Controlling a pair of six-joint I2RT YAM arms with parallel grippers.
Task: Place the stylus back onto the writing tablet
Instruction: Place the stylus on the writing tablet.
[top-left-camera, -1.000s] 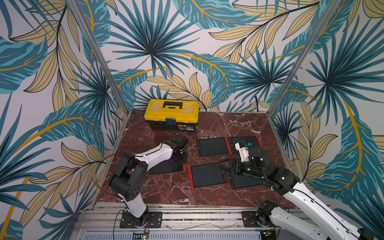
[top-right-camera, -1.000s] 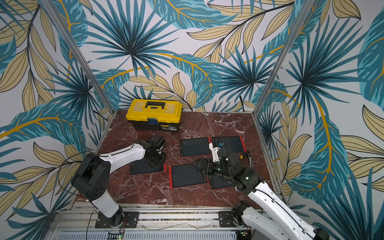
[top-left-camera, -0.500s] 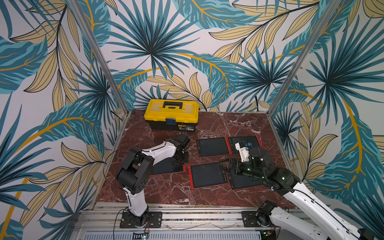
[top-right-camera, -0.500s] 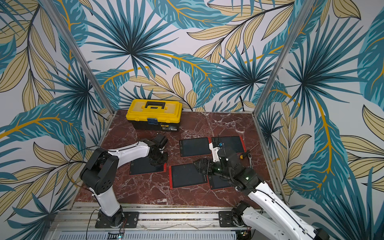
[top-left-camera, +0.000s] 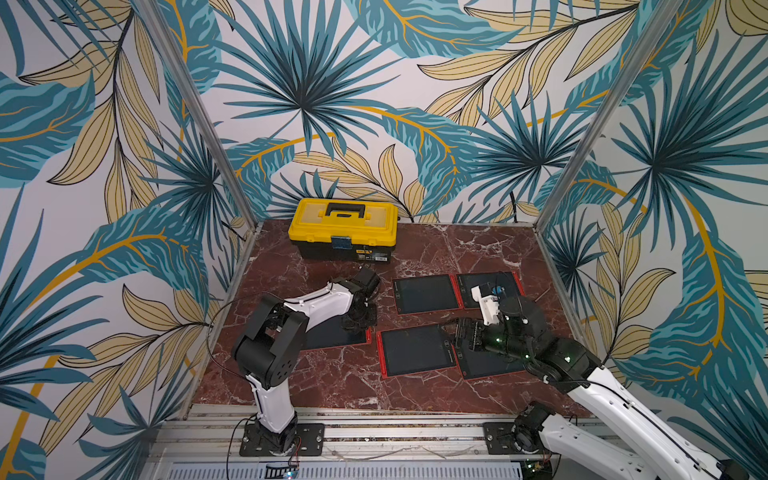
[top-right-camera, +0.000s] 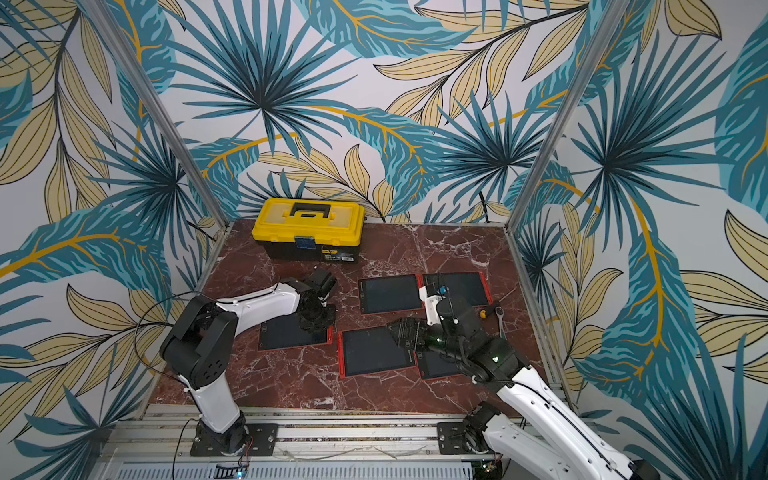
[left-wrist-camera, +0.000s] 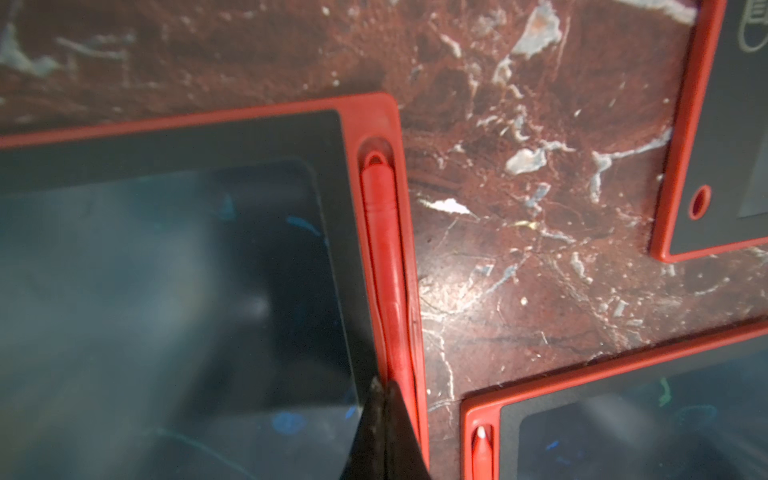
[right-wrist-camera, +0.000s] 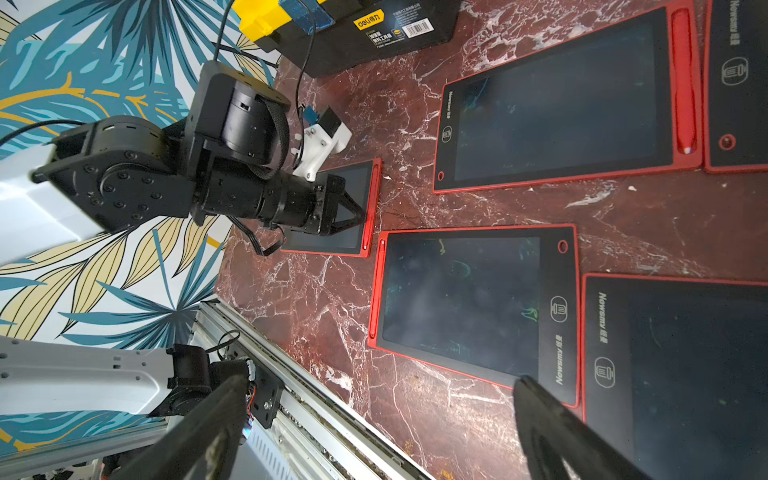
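Note:
The red stylus (left-wrist-camera: 384, 257) lies in the side slot of the red-framed writing tablet (left-wrist-camera: 166, 270), along its edge. My left gripper (left-wrist-camera: 386, 384) is shut, jaws pressed together with nothing between them, and its tips rest on the stylus's near end. In both top views this gripper (top-left-camera: 357, 326) (top-right-camera: 318, 324) points down at the right edge of the leftmost tablet (top-left-camera: 332, 336) (top-right-camera: 286, 334). The right wrist view shows the same contact at the stylus (right-wrist-camera: 371, 208). My right gripper (right-wrist-camera: 378, 382) hangs open and empty over the front tablets (top-left-camera: 451, 332).
Several other red-framed tablets (top-left-camera: 426, 293) (top-left-camera: 415, 351) (top-left-camera: 490, 284) lie on the marble floor to the right, some with a stylus in the slot. A yellow toolbox (top-left-camera: 343, 226) stands at the back. A small hand tool (top-right-camera: 494, 311) lies by the right wall.
The left arm's elbow has swung slightly right and forward while its gripper stayed at the tablet's edge. The right arm has not moved.

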